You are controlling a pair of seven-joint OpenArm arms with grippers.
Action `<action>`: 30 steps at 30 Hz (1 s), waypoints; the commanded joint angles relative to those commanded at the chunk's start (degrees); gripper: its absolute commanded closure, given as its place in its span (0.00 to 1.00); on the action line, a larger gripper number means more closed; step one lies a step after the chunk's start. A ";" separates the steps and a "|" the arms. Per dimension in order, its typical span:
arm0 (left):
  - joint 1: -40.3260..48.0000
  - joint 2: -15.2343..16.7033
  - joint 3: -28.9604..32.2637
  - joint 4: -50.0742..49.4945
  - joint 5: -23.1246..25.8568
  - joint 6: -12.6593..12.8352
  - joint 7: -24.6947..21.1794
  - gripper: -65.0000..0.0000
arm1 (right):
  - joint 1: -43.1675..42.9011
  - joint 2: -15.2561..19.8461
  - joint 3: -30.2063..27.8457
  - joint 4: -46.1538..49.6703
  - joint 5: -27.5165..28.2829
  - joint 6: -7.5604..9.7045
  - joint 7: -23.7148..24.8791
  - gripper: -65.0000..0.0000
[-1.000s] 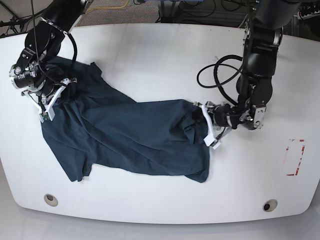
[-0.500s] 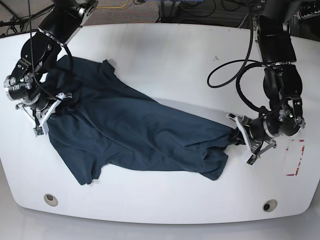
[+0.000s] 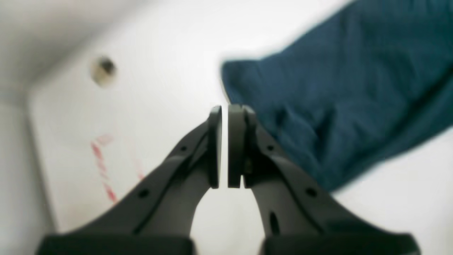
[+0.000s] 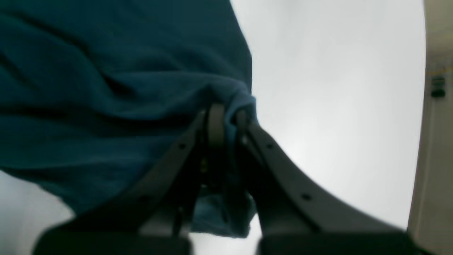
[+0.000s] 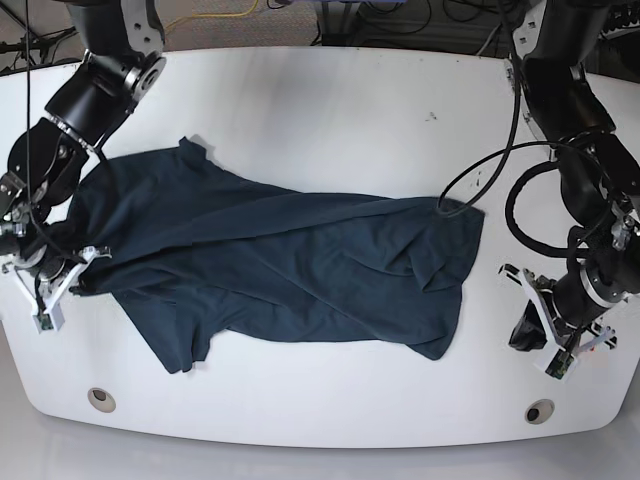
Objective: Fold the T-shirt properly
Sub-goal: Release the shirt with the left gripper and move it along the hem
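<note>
Navy cotton T-shirt (image 5: 280,270) lies spread lengthwise across the middle of the white surface (image 5: 330,110), wrinkled, with diagonal creases and 1 sleeve hanging toward the near edge at the left. No fold is visible yet.

Right gripper (image 4: 226,113), at the scene's far left in the base view: fingers clenched on a bunched edge of the shirt, cloth pinched between them.

Left gripper (image 3: 224,109), at the near right of the scene, sits apart from the shirt's right edge. Fingers nearly closed, a thin slit between them, nothing held. Red tape mark (image 3: 102,166) and a round hole (image 3: 103,69) in the surface lie beyond it.

Judgement: task is at the flattening stage. Garment is stretched out but not smoothed. Remaining: even out wrinkles, square the sleeves, then all folds.
</note>
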 joint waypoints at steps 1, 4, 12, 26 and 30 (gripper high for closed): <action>-0.88 0.00 0.09 -0.18 0.00 0.00 0.09 0.98 | 1.76 0.62 -0.09 -1.67 0.09 0.00 0.00 1.00; -0.97 0.00 0.97 -1.41 0.00 0.00 0.18 0.97 | 4.40 1.49 -1.67 -4.48 0.09 0.00 -0.09 1.00; 4.40 0.18 2.02 -8.53 0.00 0.00 2.15 0.61 | 4.04 0.97 -2.81 -4.66 -0.26 0.00 -0.09 1.00; 15.65 0.44 2.02 -19.60 -0.44 1.10 -5.19 0.43 | -1.49 -1.49 -2.64 -4.48 0.00 0.00 0.70 1.00; 16.18 0.44 1.93 -23.74 -0.44 1.01 -6.42 0.43 | -2.55 -1.49 -2.64 -3.96 0.00 0.00 0.70 1.00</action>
